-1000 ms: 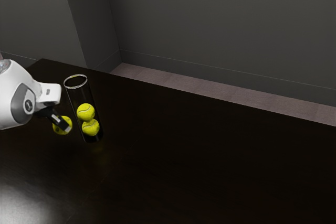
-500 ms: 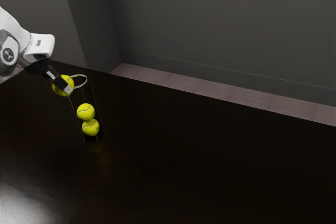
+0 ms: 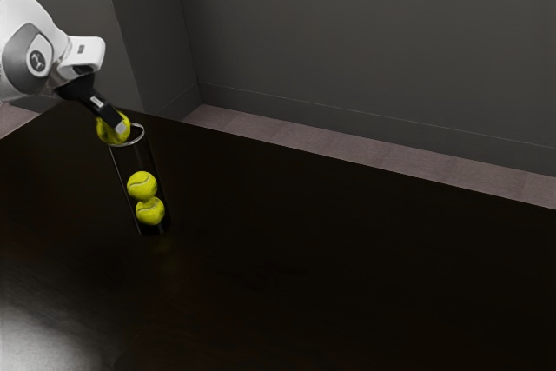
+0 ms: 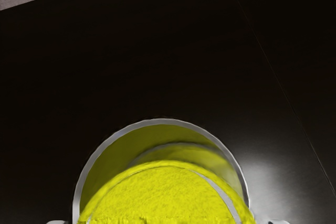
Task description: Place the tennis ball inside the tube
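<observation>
Up and across we have come since the first frame, bringing the tennis ball from low beside the tube to its mouth; the two balls inside have kept their places. Our gripper is clamped on it, a finger either side. The held ball overlaps the rim in both views, and a crescent of the opening shows past it in the wrist view. We can't tell whether its underside has dipped inside.

What worries us is the fit: the mouth looks only a little wider than the ball. If we're off centre when we lower, the ball could catch on the rim, and pushing on could tip the tube or roll the ball in our grip. The fingers may also knock the rim, since they stand out past the ball's sides. Letting go too soon could drop it outside.

The clear tube stands on the dark table with an upper ball resting on a lower ball near its base. Above them there looks to be room for ours, so centring comes first, we judge, then the release.
</observation>
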`<state>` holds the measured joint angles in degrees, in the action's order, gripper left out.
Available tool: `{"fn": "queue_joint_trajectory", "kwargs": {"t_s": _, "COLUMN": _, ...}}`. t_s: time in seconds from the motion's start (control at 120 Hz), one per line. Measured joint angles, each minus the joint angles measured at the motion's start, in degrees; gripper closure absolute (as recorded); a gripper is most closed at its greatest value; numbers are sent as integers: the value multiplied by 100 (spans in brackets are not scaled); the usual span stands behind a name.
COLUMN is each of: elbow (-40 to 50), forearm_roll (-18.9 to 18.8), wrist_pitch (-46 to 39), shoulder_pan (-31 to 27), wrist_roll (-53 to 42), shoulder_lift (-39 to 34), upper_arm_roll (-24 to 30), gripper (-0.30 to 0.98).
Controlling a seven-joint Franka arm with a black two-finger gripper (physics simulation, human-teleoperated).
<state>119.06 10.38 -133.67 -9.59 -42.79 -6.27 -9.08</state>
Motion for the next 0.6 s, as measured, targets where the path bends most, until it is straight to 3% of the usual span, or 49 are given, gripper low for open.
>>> {"fn": "queue_joint_trajectory", "kwargs": {"t_s": 0.2, "elbow": -179, "forearm_roll": 35, "wrist_pitch": 200, "shoulder_pan": 8, "wrist_roll": 18, "shoulder_lift": 119, "upper_arm_roll": -6, "gripper": 8}}
{"fn": "queue_joint_trajectory", "kwargs": {"t_s": 0.333, "elbow": -401, "forearm_roll": -199, "wrist_pitch": 1167, "shoulder_pan": -52, "wrist_roll": 446, "shoulder_lift": 79, "upper_arm_roll": 192, "gripper": 4}}
{"fn": "queue_joint_trajectory", "kwargs": {"t_s": 0.467, "elbow": -1300, "forearm_roll": -596, "wrist_pitch": 2113, "shoulder_pan": -2, "wrist_roll": 1053, "shoulder_lift": 243, "upper_arm_roll": 866, "gripper": 2}}
{"fn": "queue_joint_trajectory", "kwargs": {"t_s": 0.6, "elbow": -2290, "forearm_roll": -758, "wrist_pitch": 2848, "shoulder_pan": 423, "wrist_roll": 1560, "shoulder_lift": 621, "upper_arm_roll": 1083, "gripper": 1}}
